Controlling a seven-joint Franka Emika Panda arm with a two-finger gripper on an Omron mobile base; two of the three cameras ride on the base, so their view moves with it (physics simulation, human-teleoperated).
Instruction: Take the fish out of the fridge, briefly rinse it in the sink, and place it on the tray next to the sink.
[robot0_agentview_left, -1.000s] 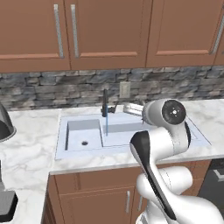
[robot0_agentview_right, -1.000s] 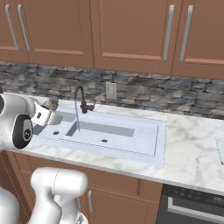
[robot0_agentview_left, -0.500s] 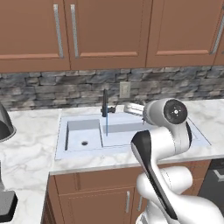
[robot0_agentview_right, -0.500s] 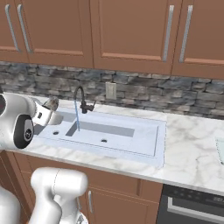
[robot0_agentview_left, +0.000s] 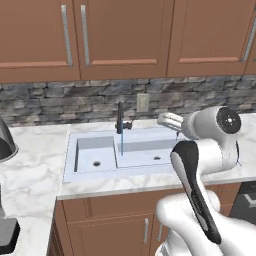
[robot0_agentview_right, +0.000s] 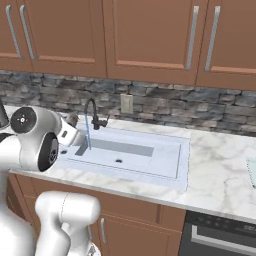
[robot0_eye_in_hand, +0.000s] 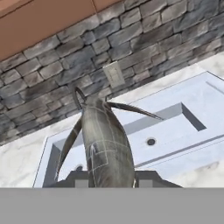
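Observation:
In the hand view my gripper (robot0_eye_in_hand: 108, 178) is shut on the fish (robot0_eye_in_hand: 107, 142), a grey-tan tapered body with thin fins that points away from the hand toward the faucet. Below and beyond it lies the pale blue double-basin sink (robot0_eye_in_hand: 192, 103), also seen as the sink (robot0_agentview_left: 145, 162) and the sink (robot0_agentview_right: 172, 150). A thin blue stream of water falls from the black faucet (robot0_agentview_left: 120, 117) into the basin, likewise from the faucet (robot0_agentview_right: 91, 107). My arm reaches over the sink's right side in the left base view. The tray's (robot0_agentview_right: 251, 172) pale edge shows at the far right on the counter.
A wall outlet (robot0_eye_in_hand: 114, 74) sits in the stone backsplash behind the sink. Wooden cabinets hang above the counter. A dark rounded object (robot0_agentview_left: 5, 140) and a black appliance (robot0_agentview_left: 6, 235) stand at the counter's left. A dark appliance front (robot0_agentview_right: 220, 235) sits below the counter on the right.
The arm's upper joints have swung a little to the right and up in both base views. The fish stays in the gripper and the water keeps running.

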